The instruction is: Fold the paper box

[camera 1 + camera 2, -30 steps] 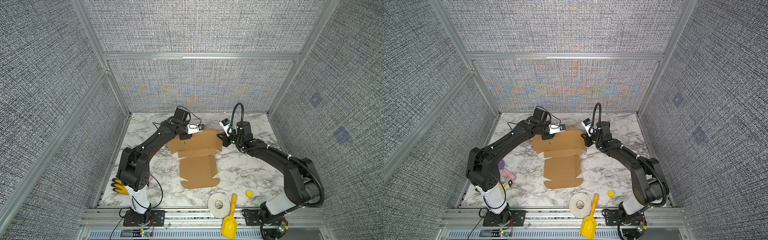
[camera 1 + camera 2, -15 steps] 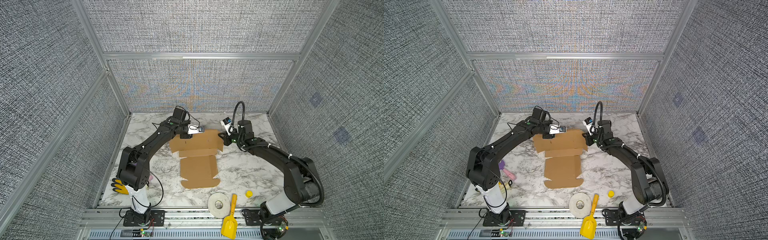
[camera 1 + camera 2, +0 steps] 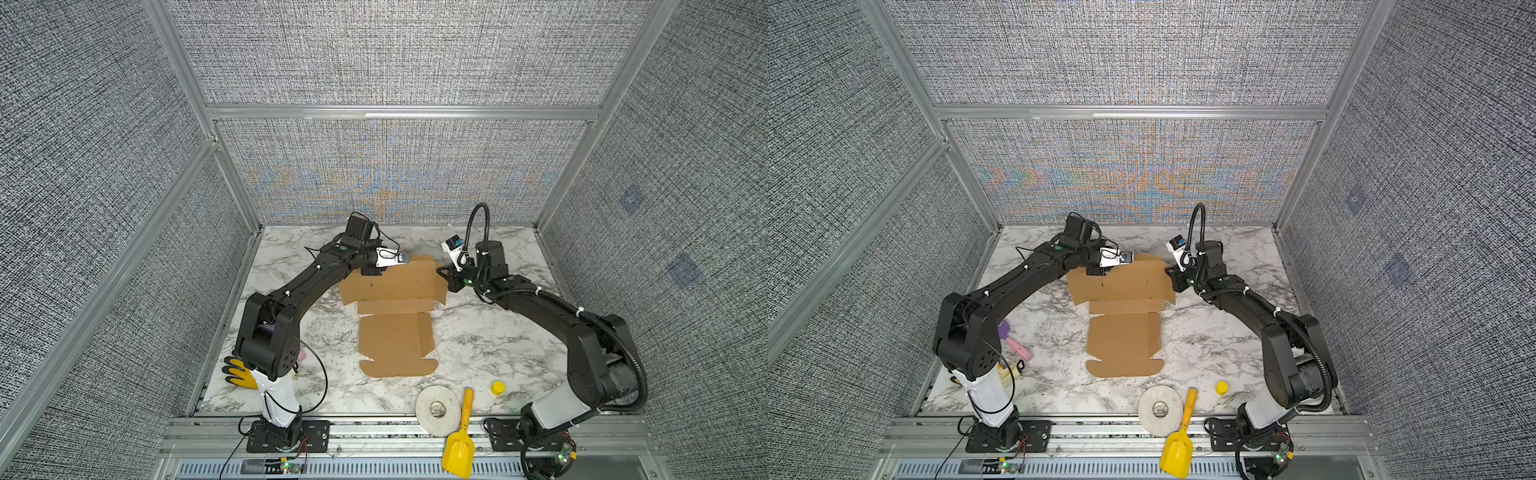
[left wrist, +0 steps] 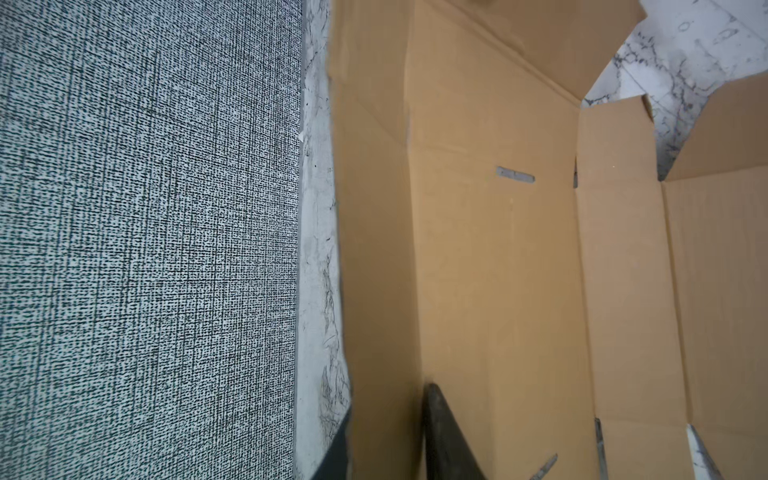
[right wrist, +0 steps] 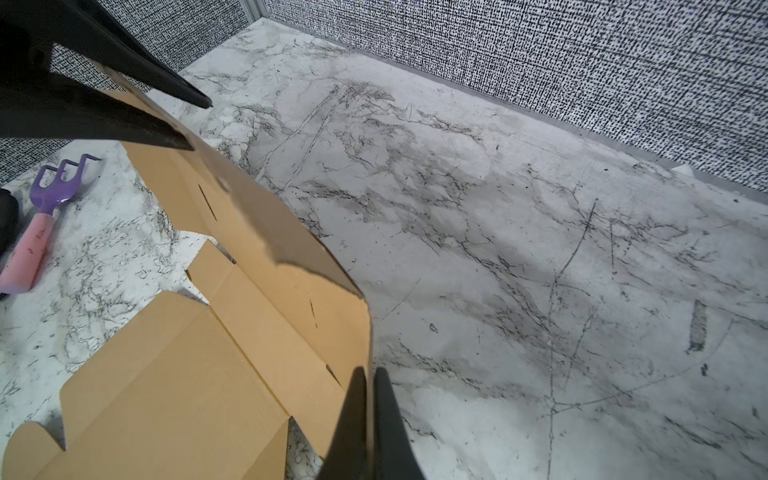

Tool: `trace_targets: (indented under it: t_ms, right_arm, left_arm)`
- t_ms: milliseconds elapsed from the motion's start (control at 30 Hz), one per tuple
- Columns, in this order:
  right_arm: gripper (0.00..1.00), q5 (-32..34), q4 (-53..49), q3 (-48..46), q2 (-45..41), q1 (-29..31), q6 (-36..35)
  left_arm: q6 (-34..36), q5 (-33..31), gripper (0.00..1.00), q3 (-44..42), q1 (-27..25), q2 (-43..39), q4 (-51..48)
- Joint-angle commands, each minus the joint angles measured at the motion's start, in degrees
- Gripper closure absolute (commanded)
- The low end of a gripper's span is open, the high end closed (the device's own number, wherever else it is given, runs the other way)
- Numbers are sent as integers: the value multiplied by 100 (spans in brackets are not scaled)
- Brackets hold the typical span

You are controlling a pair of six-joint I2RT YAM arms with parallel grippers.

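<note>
- Left gripper [image 4: 390,444] has edged slightly toward 3 o'clock along the far edge of the paper box [image 3: 395,332]. Its fingers [image 4: 451,440] stand apart, with a far flap between them.
- Right gripper [image 5: 369,374] is pressed together, pinching the lifted flap at the box's 2 o'clock corner.
- Mostly flat, the box lies mid-table [image 3: 490,332], its long axis running 12 to 6 o'clock in both top views.
- White tape roll [image 3: 437,409] and yellow scoop [image 3: 459,444] sit at the box's 5 o'clock, apart from it.

Paper box [image 3: 395,328] on table [image 3: 507,332], behind tape roll [image 3: 437,409]
</note>
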Motion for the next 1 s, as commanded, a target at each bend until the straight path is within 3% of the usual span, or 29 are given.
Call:
trace_targets:
  t_ms: [0, 267, 533, 633, 767, 967]
  right_arm:
    - [97, 1, -49, 19, -24, -13, 71]
    - [97, 112, -73, 28, -23, -32, 167]
    - [95, 112, -79, 25, -58, -42, 228]
    - [86, 127, -106, 50, -91, -40, 251]
    - [66, 380, -305, -5, -357, -26, 374]
    - [62, 1148, -1066, -292, -1486, 235, 648]
  left_arm:
    - [-126, 310, 72, 113, 7, -37, -65]
    - [-99, 588, 73, 161, 8, -101, -265]
    - [-140, 478, 91, -6, -10, -125, -46]
    - [-187, 304, 99, -169, -12, -133, 283]
    - [-101, 83, 100, -133, -5, -125, 399]
    - [-98, 260, 100, 222, -1, -93, -77]
